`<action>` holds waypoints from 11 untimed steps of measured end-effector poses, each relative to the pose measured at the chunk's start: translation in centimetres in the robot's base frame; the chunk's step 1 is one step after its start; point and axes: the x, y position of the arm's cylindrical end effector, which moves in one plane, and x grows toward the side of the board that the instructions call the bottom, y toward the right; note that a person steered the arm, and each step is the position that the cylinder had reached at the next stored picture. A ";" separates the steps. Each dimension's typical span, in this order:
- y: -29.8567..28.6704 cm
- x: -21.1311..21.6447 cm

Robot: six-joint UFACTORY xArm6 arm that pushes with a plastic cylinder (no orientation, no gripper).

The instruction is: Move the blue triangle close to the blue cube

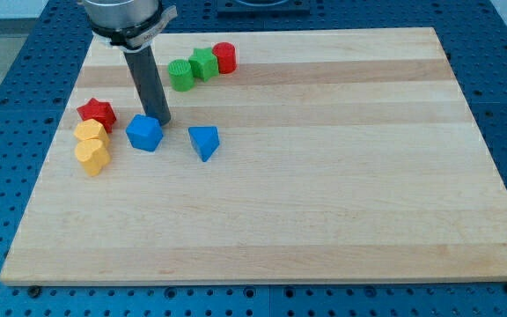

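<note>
the arm carries no jaws; it ends in a straight dark rod, so no jaw state applies. my tip (160, 121) rests on the wooden bench (324, 202) in the upper left part of the view. it stands just above and slightly right of the blue cube (144, 133), very close to that block's upper right corner; contact cannot be confirmed. the blue triangle (204, 142) lies to the view's right of the blue cube, near it but apart, with bare bench between them. the tip is up and to the left of the blue triangle and does not touch it. to the view's left of the blue cube, a red star-shaped block (97, 113) sits above two yellow blocks (91, 146) that touch each other, stacked along the left edge. near the view's top, two green blocks (192, 70) and a red cylinder (225, 57) form a short slanted row, each touching the next. this row lies to the right of the rod's upper section, well apart from both blue blocks.
</note>
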 end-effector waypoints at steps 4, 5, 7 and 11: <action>21.5 2.7; 18.4 2.8; 11.3 2.8; 11.0 4.6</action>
